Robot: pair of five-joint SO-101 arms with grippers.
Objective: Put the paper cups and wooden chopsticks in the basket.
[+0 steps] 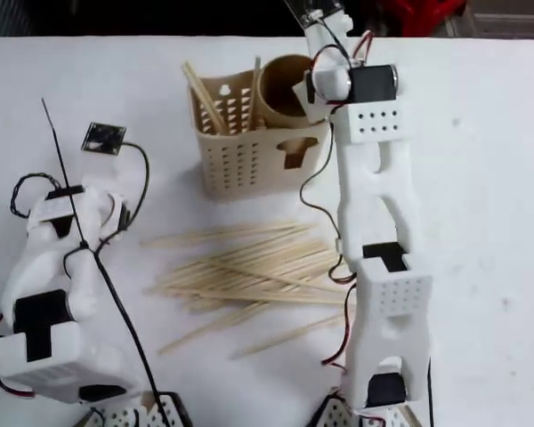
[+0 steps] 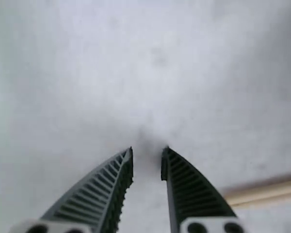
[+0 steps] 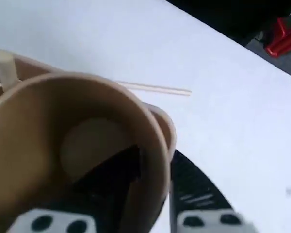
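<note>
Inside 1 basket are 1 paper cup and about 3 chopsticks.

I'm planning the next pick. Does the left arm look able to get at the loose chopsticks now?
Probably yes. The chopsticks lie uncovered on the table near the left gripper, which is open and empty; the right gripper is off at the basket, shut on a cup.

The round brown paper cup, blurred, runs off the picture's edge; the pale wooden chopstick is blurred and cut off too.
</note>
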